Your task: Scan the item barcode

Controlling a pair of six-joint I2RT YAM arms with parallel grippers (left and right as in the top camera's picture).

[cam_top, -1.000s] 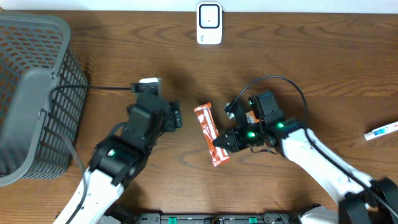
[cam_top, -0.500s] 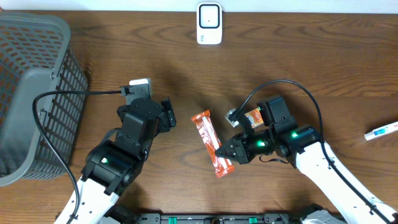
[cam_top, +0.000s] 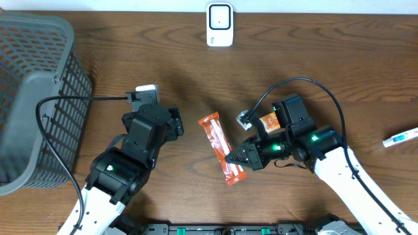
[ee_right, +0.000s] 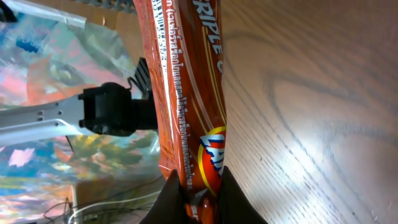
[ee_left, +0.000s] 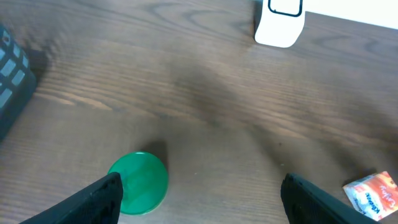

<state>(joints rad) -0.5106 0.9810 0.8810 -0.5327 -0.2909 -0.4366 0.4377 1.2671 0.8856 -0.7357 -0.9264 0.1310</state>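
A long orange snack bar (cam_top: pixel 219 145) hangs over the middle of the table, pinched near its middle by my right gripper (cam_top: pixel 236 158), which is shut on it. In the right wrist view the bar (ee_right: pixel 186 93) runs up from the shut right gripper (ee_right: pixel 202 193), printed side showing. The white scanner (cam_top: pixel 219 24) stands at the table's far edge, apart from the bar. My left gripper (cam_top: pixel 175 124) is open left of the bar and holds nothing. The left wrist view shows the left gripper (ee_left: pixel 202 199) wide apart, with the scanner (ee_left: pixel 280 22) far ahead.
A grey mesh basket (cam_top: pixel 32 98) fills the left side. A small orange packet (cam_top: pixel 268 121) lies behind my right wrist, also seen low right in the left wrist view (ee_left: pixel 372 195). A green disc (ee_left: pixel 140 182) lies by the left finger. A white tube (cam_top: pixel 400 138) lies far right.
My right gripper has lifted the bar higher. The left arm has shifted a little left, away from the bar, and stays open.
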